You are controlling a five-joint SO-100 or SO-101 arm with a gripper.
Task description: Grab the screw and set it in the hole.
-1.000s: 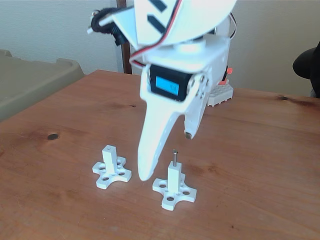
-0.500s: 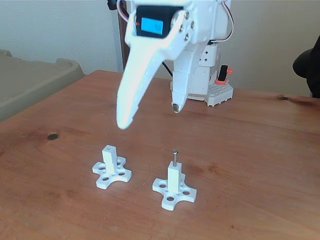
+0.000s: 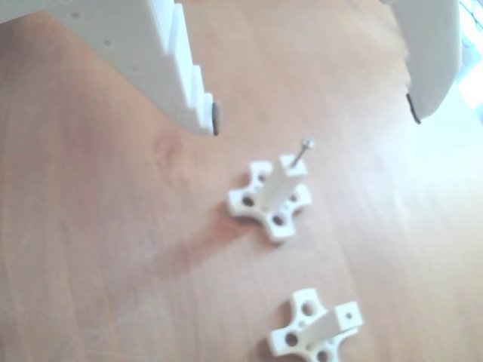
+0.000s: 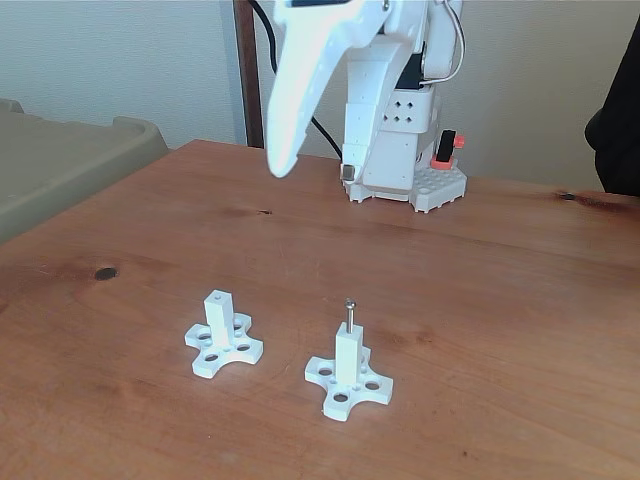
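Screw (image 4: 350, 313) upright in post (image 4: 348, 360) hole, head up; tool (image 4: 314, 170) wide apart, empty

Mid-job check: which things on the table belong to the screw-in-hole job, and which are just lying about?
Job:
- screw, standing in the hole atop the right post in the fixed view
- gripper, jaws open, raised well above the table

Lying about:
- second white post, its top hole bare
- beige bin at the left edge
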